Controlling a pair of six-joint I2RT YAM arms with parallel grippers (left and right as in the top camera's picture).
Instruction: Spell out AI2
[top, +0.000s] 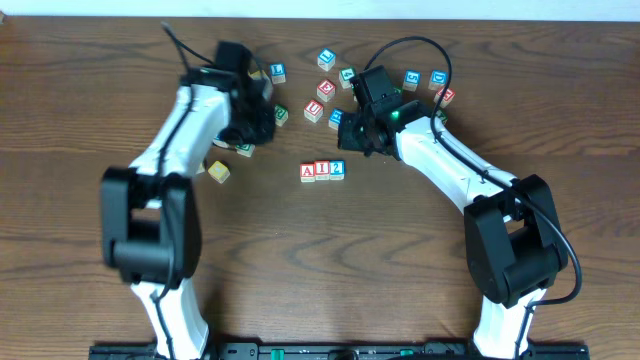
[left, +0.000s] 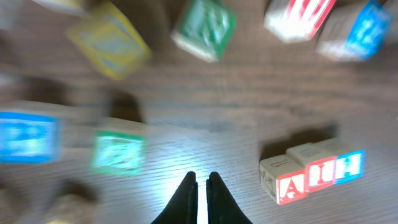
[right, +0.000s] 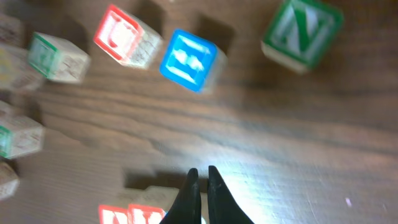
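Near right gripper (right: 200, 172), AI2 row (top: 322, 171), touching

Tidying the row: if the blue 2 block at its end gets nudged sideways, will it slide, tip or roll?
Likely slides, not rolls: the 2 block is a flat-faced cube sitting square on the wooden table. It looks rigid, probably light wood. Pushed toward the I block it seems to touch, it would likely shove that too.

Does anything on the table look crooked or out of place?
Nothing stands out. The A, I and 2 blocks touch in a nearly straight row; spare blocks lie scattered beyond it.
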